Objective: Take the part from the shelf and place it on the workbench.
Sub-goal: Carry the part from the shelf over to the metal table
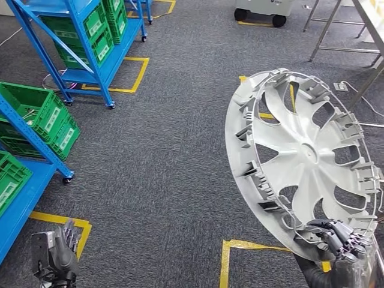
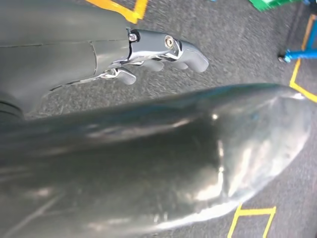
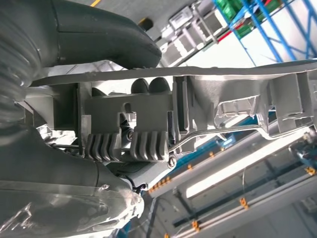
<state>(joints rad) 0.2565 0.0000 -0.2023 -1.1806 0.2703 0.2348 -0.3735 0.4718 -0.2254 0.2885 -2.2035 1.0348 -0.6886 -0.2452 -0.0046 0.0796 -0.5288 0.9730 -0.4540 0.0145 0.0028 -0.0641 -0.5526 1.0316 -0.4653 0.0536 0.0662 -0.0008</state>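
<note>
The part is a large grey plastic wheel cover (image 1: 302, 157) with spokes and clips on its inner side. I see it tilted up at the right of the head view, over the carpet. My right hand (image 1: 340, 243) grips its lower rim, fingers curled over the edge. Close up in the right wrist view, the rim with its clips (image 3: 179, 114) sits between my thumb (image 3: 108, 37) and fingers. My left hand (image 1: 59, 252) hangs low at the lower left and holds nothing; its fingers (image 2: 164, 52) stretch out over the carpet.
Blue shelf racks (image 1: 97, 57) carry green crates (image 1: 41, 114) along the left and far left. Yellow tape marks squares on the grey carpet (image 1: 163, 150). A white wheeled cart (image 1: 260, 9) stands at the far middle, metal table legs (image 1: 344, 36) at the far right.
</note>
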